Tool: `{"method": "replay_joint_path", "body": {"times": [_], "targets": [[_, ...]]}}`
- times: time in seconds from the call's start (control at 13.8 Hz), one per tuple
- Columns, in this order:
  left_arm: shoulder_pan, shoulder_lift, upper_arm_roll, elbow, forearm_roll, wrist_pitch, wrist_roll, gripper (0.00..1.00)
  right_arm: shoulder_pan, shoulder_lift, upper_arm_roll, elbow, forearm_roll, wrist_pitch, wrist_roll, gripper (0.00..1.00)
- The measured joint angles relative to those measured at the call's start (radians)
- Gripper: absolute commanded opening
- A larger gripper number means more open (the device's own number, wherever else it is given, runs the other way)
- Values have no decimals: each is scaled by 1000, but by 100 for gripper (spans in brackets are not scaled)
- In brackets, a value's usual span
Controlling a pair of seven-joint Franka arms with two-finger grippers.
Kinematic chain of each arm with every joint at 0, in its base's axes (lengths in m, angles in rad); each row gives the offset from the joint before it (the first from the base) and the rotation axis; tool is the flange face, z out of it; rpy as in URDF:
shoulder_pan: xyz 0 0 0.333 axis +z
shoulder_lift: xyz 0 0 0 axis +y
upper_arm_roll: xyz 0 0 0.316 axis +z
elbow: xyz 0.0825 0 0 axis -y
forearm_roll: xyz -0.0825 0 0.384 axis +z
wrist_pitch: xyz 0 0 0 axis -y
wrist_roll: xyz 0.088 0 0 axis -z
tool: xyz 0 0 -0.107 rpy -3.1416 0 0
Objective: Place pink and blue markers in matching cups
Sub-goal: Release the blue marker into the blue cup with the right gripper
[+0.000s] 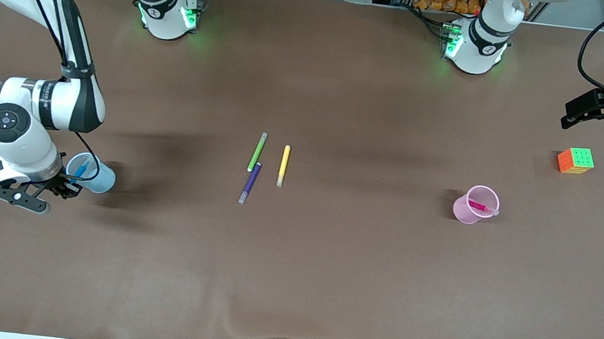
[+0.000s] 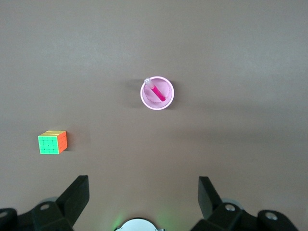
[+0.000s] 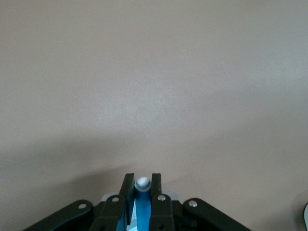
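**Inspector:** State the relation the coming move depends on.

**Assistant:** The right tool sits at the rim of the blue cup, at the right arm's end of the worktop. Its fingers are clamped on the blue marker. The marker's long axis slants steeply, its lower end already inside the cup mouth and its whitish tip up between the fingers. Judged from that, what remains is a release straight down into the cup directly beneath.

**Inspector:** The other arm?

**Assistant:** The left tool waits with its fingers spread wide and empty, over the left arm's end of the worktop, above the puzzle cube. The pink marker already leans inside the pink cup, its pale cap at the rim. The right arm is the one at the blue cup; the left is well apart from it.

**Inspector:** Counts.

**Assistant:** Two cups, one pink, one blue. Five markers: one pink, one blue, plus one green marker, one yellow marker and one purple marker lying mid-worktop, all pointing roughly toward the front camera. One cube. Two tools.

**Inspector:** Progress?

**Assistant:** By my judgement, pink is done; blue lacks only the release.
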Motion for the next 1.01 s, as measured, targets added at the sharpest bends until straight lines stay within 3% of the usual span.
{"method": "replay_joint_path", "body": {"times": [0.14, 0.22, 0.36, 0.43, 0.51, 0.65, 1.01], "targets": [[0, 0, -2, 4, 0, 0, 1, 100, 0, -1, 0, -5, 0, 0, 0, 0], [-1, 0, -4, 8, 0, 1, 2, 100, 0, -1, 0, -10, 0, 0, 0, 11], [-1, 0, -18, 15, -1, 1, 5, 100, 0, -4, 0, -15, -1, 2, 0, 41], [-1, 0, -25, 17, -1, 1, 5, 100, 0, -5, 0, -16, -1, 2, 0, 71], [-2, 0, -29, 19, -1, 1, 5, 100, 0, -7, 0, -16, -1, 2, 0, 89], [-3, 0, -29, 20, -1, 1, 5, 100, -1, -11, -1, -15, -1, 2, 0, 100], [-3, 0, -29, 21, -1, 1, 5, 100, -15, -17, -1, 30, -2, -52, -4, 100]]}}
